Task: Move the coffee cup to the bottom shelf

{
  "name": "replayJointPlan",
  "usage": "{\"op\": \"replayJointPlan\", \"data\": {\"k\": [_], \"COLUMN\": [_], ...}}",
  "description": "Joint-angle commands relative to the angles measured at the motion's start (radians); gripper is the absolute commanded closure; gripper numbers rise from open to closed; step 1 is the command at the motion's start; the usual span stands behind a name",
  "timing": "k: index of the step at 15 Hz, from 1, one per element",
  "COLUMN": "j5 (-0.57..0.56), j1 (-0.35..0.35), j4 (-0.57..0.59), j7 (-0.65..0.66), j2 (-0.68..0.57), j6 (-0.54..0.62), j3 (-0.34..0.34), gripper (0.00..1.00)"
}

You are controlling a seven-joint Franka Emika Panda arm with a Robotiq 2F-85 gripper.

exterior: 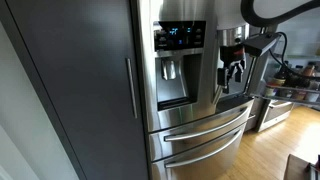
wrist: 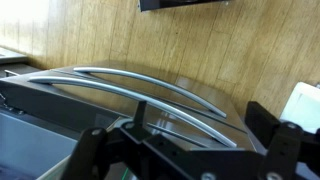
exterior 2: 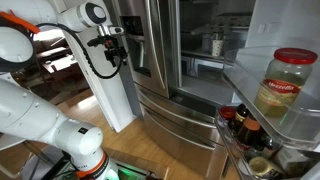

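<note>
Gripper [wrist: 185, 142] — jaws spread wide, empty, facing the drawer handles [wrist: 140, 85] | coffee cup [exterior 2: 217, 45] — small pale shape on a shelf inside the open fridge [exterior 2: 175, 125], well apart from gripper | jar [exterior 2: 285, 85] in door bin

Gripper [exterior 2: 113, 50] near open fridge [exterior 2: 185, 105]; jar [exterior 2: 286, 85] in door [exterior 2: 285, 25].

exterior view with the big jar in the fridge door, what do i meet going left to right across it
claw -> coffee cup -> red-lidded jar
</note>
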State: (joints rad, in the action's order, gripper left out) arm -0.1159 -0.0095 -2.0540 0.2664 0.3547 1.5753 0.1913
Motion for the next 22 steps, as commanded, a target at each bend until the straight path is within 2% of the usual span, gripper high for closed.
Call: {"op": "replayJointPlan", "data": {"k": [1, 11, 15, 22], "j5": [-0.006, -0.016, -0.010, -0.073], "j1": [0.024, 0.019, 0.006, -0.049], "j4": [0.003, -0.008, -0.050, -0.163], "j7": [0.006, 0.004, -0.057, -0.312], "j2": [-0.003, 0.004, 0.056, 0.153], "j6": [-0.003, 0.004, 0.004, 0.110], "j3": [-0.019, -0.026, -0.085, -0.261], "gripper": [0.00, 0.00, 0.00, 0.00]}}
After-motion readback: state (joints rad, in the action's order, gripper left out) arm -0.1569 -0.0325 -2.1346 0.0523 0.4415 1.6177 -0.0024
